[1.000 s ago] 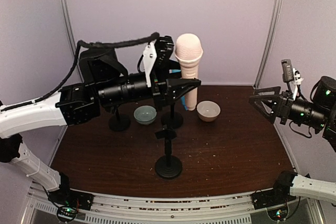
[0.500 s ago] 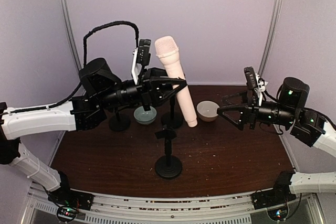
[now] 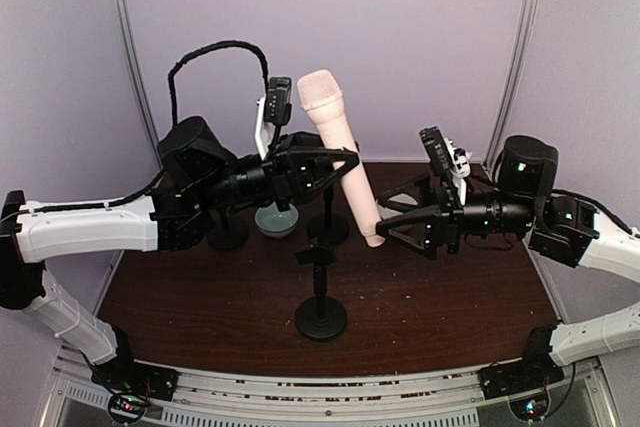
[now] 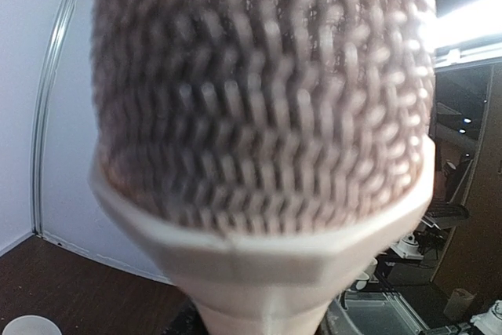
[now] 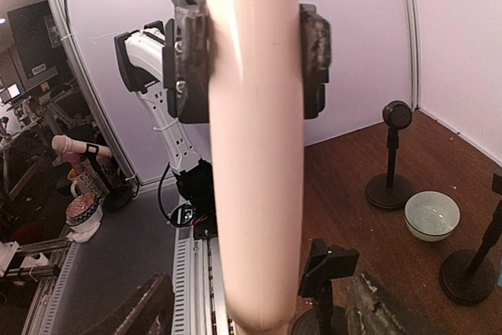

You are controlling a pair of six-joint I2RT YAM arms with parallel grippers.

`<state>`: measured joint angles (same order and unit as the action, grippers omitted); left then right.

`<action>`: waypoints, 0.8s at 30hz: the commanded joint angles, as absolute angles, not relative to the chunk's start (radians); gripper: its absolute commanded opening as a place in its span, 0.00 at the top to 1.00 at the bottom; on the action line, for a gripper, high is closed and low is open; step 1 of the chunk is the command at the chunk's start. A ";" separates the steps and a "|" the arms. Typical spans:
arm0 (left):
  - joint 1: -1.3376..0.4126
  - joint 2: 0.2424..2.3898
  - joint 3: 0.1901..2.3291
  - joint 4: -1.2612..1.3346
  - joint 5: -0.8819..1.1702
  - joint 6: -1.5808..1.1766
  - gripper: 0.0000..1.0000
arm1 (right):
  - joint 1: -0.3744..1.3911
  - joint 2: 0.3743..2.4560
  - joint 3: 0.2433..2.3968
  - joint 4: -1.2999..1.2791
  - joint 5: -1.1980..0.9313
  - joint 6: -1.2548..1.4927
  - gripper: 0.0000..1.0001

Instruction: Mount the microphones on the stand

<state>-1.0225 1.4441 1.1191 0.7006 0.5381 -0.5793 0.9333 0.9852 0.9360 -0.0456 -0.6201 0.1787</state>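
Right gripper [image 3: 390, 222], jaws apart, is closing from three o'clock on the cream microphone [image 3: 325, 107]; left gripper [image 3: 345, 160] is clamping its shaft, twelve o'clock of the bare front stand [image 3: 321, 292]. Its mounting is remaining undone.

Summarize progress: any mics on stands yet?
Done: one microphone mounted, on a stand beyond the table; the front stand has an empty clip. In hand: left claw shut on the tilted cream microphone, right claw open around its lower end. Left: clip it in; no other loose microphones visible.

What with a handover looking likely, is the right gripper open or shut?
Open: the right gripper is spread either side of the cream microphone without touching it.
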 commanded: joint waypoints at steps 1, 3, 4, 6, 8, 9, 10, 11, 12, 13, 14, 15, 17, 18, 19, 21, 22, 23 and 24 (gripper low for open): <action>-1.015 1.461 1.123 0.802 0.574 -0.614 0.85 | 0.967 1.022 0.994 -0.034 -0.598 0.158 0.27; -1.014 1.466 1.125 0.807 0.574 -0.616 0.85 | 0.977 1.047 1.020 -0.051 -0.597 0.158 0.31; -1.014 1.466 1.125 0.809 0.572 -0.617 0.85 | 0.982 1.057 1.028 -0.054 -0.594 0.158 0.33; -1.014 1.468 1.123 0.815 0.567 -0.618 0.85 | 0.990 1.071 1.038 -0.055 -0.587 0.157 0.36; -1.014 1.468 1.119 0.822 0.564 -0.619 0.85 | 0.999 1.078 1.038 -0.051 -0.575 0.156 0.39; -1.014 1.468 1.116 0.828 0.560 -0.623 0.85 | 1.001 1.082 1.040 -0.051 -0.565 0.158 0.41; -1.014 1.468 1.114 0.832 0.557 -0.624 0.85 | 1.002 1.085 1.041 -0.051 -0.557 0.160 0.44; -1.014 1.467 1.112 0.833 0.557 -0.623 0.85 | 1.003 1.089 1.042 -0.054 -0.552 0.161 0.46; -1.014 1.467 1.111 0.833 0.556 -0.624 0.85 | 1.004 1.092 1.044 -0.058 -0.548 0.162 0.48; -1.015 1.466 1.109 0.834 0.556 -0.624 0.85 | 1.004 1.097 1.048 -0.063 -0.544 0.163 0.50; -1.014 1.466 1.108 0.836 0.556 -0.624 0.85 | 1.005 1.101 1.049 -0.069 -0.543 0.163 0.51; -1.014 1.466 1.105 0.839 0.555 -0.624 0.85 | 1.006 1.103 1.051 -0.071 -0.544 0.163 0.52; -1.014 1.469 1.105 0.839 0.555 -0.624 0.85 | 1.007 1.105 1.049 -0.072 -0.543 0.163 0.56; -1.014 1.471 1.106 0.841 0.555 -0.625 0.85 | 1.007 1.105 1.049 -0.071 -0.543 0.163 0.57; -1.012 1.472 1.107 0.842 0.557 -0.626 0.85 | 1.007 1.103 1.048 -0.071 -0.544 0.161 0.58; -1.012 1.476 1.107 0.843 0.557 -0.626 0.84 | 1.009 1.103 1.049 -0.074 -0.543 0.157 0.60; -1.012 1.477 1.108 0.843 0.558 -0.627 0.84 | 1.010 1.102 1.049 -0.078 -0.543 0.155 0.62; -1.012 1.478 1.108 0.843 0.557 -0.628 0.84 | 1.009 1.103 1.049 -0.078 -0.544 0.152 0.65; -1.012 1.480 1.109 0.843 0.557 -0.629 0.84 | 1.010 1.103 1.051 -0.079 -0.548 0.150 0.69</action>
